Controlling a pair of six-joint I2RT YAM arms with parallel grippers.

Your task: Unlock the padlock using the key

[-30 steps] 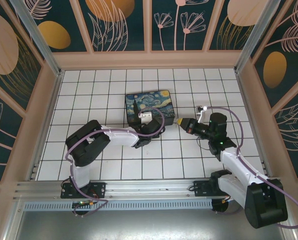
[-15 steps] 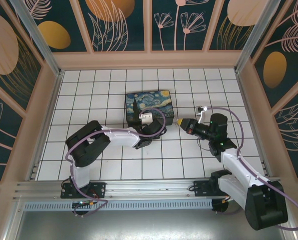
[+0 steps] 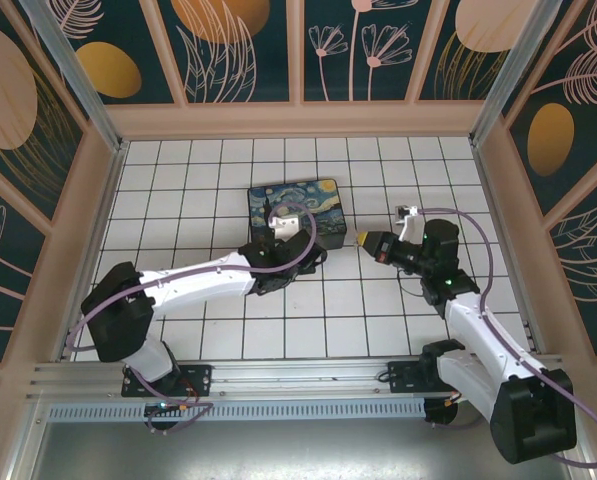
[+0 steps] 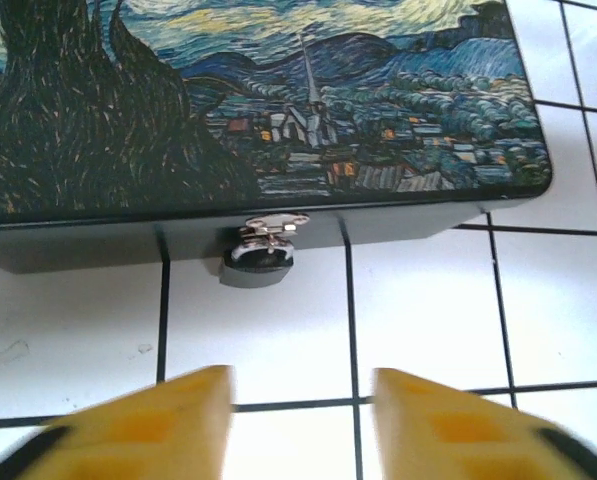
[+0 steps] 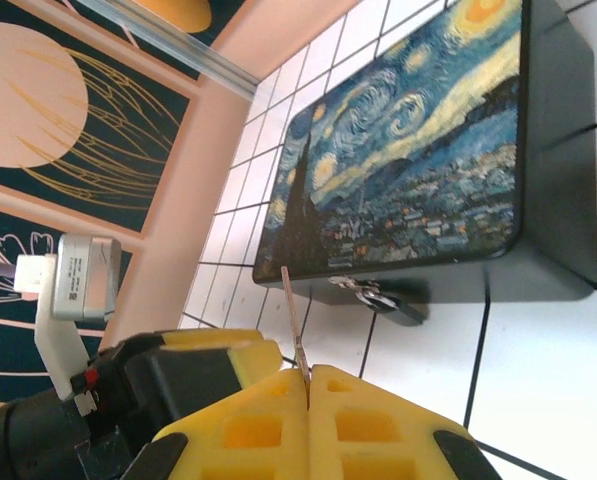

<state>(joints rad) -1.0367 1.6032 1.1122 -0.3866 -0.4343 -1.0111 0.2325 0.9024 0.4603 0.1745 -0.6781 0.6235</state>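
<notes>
Hangs from the small silvery hasp (image 4: 271, 226) on the front wall of the dark rectangular box with a starry-night painting (image 4: 278, 100): the tiny grey metal padlock (image 4: 259, 264). Just in front of it, the left gripper (image 4: 300, 400), yellow fingers spread, holding nothing. In the right gripper (image 5: 308, 385), fingers pressed together, pinching the thin brownish metal key (image 5: 292, 315) upright, near the lock but apart. Looks light, stiff, smooth and slippery, free to swing; probably best to hold the lock body by its flat sides, not the shackle.
</notes>
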